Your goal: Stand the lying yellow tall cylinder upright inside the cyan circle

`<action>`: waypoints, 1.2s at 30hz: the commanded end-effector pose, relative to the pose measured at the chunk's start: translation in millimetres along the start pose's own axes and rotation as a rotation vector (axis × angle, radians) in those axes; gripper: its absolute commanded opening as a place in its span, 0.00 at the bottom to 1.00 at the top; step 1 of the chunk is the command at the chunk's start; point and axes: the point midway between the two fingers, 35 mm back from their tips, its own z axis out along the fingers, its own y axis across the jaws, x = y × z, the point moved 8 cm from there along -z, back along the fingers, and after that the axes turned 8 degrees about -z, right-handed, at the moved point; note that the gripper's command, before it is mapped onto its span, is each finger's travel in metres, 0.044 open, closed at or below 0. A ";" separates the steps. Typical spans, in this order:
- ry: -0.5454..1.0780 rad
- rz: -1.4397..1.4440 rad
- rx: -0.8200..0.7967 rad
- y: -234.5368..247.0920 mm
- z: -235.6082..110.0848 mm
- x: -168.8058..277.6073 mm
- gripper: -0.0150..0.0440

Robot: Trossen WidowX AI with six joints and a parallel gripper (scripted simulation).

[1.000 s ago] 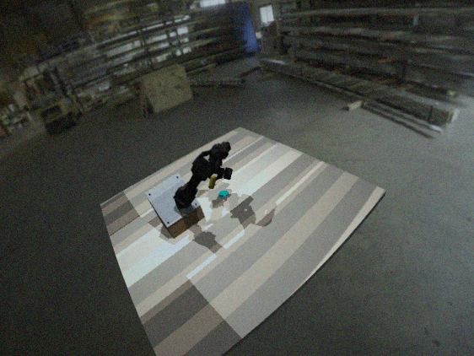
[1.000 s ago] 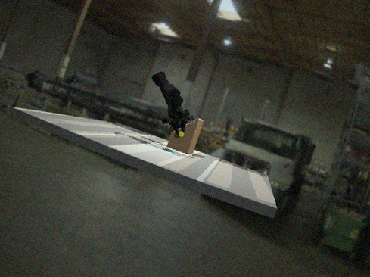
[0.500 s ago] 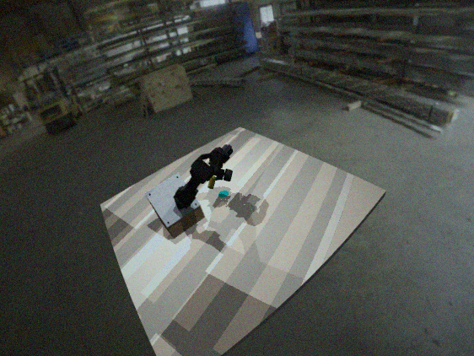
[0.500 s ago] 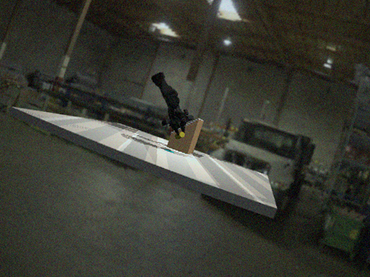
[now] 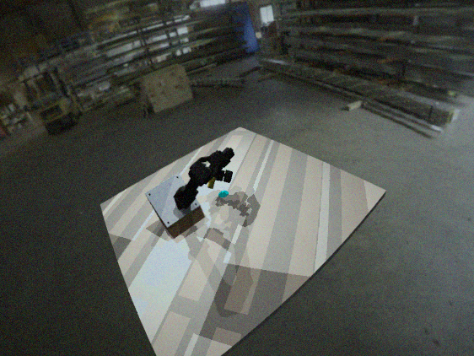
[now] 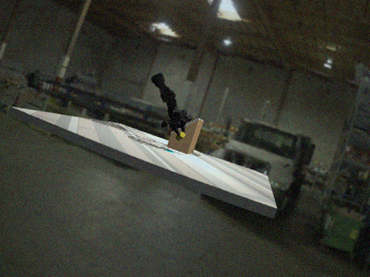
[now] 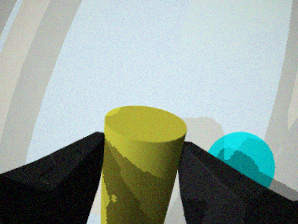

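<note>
My gripper (image 7: pixel 143 147) (image 5: pixel 212 181) (image 6: pixel 179 131) is shut on the yellow tall cylinder (image 7: pixel 140 172) (image 5: pixel 211 183) (image 6: pixel 181 133) and holds it above the striped board. In the wrist view the cylinder sits between the two black fingers, its flat end facing toward the camera. The cyan circle (image 7: pixel 245 157) (image 5: pixel 223 194) (image 6: pixel 169 150) lies flat on the board, just to the right of the cylinder in the wrist view and partly hidden by the right finger. In the top view the cylinder hangs a little to the left of and above the circle, apart from it.
The arm stands on a grey-topped brown block (image 5: pixel 169 202) (image 6: pixel 188 138) on the large striped board (image 5: pixel 295 211) (image 6: pixel 104 140). The board lies on a dark warehouse floor, with shelving and a truck far behind.
</note>
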 end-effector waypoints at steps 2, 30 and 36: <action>-0.043 -0.004 -0.009 -0.4 -0.1 3.5 0.43; -0.230 -0.032 -0.021 -3.3 2.2 18.0 0.43; -0.271 -0.041 -0.018 -3.7 2.4 21.0 0.43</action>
